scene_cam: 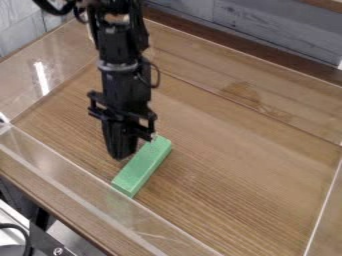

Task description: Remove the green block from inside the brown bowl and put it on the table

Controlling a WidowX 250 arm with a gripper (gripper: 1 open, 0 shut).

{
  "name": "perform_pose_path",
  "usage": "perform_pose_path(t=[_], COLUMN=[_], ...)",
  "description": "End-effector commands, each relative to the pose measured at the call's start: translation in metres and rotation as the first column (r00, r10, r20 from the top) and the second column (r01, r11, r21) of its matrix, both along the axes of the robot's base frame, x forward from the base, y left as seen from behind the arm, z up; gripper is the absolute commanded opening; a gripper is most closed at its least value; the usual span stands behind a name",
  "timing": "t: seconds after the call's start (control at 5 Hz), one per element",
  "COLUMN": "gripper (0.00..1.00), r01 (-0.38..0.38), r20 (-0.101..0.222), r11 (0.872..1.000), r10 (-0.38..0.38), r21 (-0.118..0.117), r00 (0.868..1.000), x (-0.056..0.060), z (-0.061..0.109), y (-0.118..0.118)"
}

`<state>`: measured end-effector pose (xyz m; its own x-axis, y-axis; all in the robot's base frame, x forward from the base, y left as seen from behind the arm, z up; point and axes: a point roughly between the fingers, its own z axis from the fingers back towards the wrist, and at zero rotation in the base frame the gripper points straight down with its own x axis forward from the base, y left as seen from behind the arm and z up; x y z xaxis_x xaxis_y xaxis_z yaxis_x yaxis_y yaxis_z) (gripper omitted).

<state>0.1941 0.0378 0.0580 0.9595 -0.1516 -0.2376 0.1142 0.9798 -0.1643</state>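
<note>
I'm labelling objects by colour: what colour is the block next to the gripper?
Bright green, plain and unpatterned; the camera view shows the block best.

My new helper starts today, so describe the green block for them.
On the wood-grain table, look to the near edge, beside the clear acrylic wall. Just in front of the black robot arm's claw lies a plain, elongated bar, the only bright green thing there.

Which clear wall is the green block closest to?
The front-left wall, running toward the picture's bottom; the green block lies near it, with the right-hand wall much farther off.
</note>
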Motion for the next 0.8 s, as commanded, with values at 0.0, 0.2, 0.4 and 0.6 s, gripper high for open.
perform_pose_path(t=[0.0,0.2,0.4,0.6], gripper=[0.00,1.00,1.00,1.00], r01=[0.003,0.003,0.005,0.006], r20=[0.061,0.071,0.088,0.105], r11=[1.000,1.000,1.000,0.999], r10=[-0.004,-0.004,-0.008,-0.010], r21=[0.015,0.018,0.025,0.034], r00=[0.998,0.997,0.996,0.994], x=[0.012,0.021,0.033,0.042], z=[0.032,0.037,0.046,0.051], y=[-0.003,-0.007,-0.014,-0.026])
